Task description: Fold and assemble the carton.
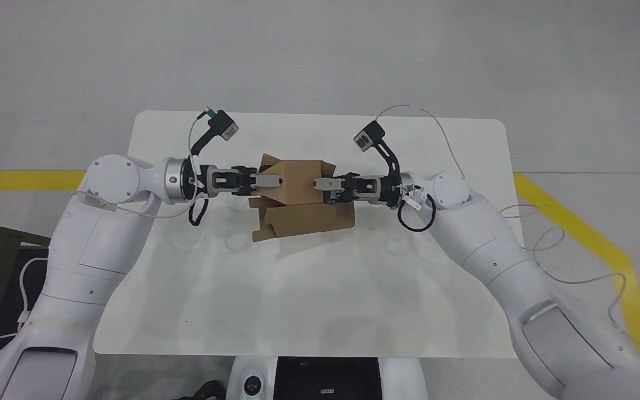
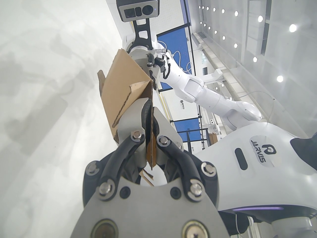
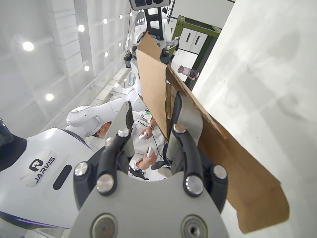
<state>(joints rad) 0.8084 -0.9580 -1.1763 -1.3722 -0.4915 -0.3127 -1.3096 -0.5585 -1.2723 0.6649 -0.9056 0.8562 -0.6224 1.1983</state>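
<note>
Where one white table [image 1: 300, 300] stands on grey floor [image 1: 320, 50], one carton [image 1: 300, 205] spans two grippers: left gripper [image 2: 149, 110] pinches its edge; right gripper [image 3: 152, 102] gapes around a panel.

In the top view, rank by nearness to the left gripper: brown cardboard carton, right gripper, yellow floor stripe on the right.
1. Brown cardboard carton, clamped by left gripper.
2. Right gripper, across the carton.
3. Yellow floor stripe, far right.
</note>
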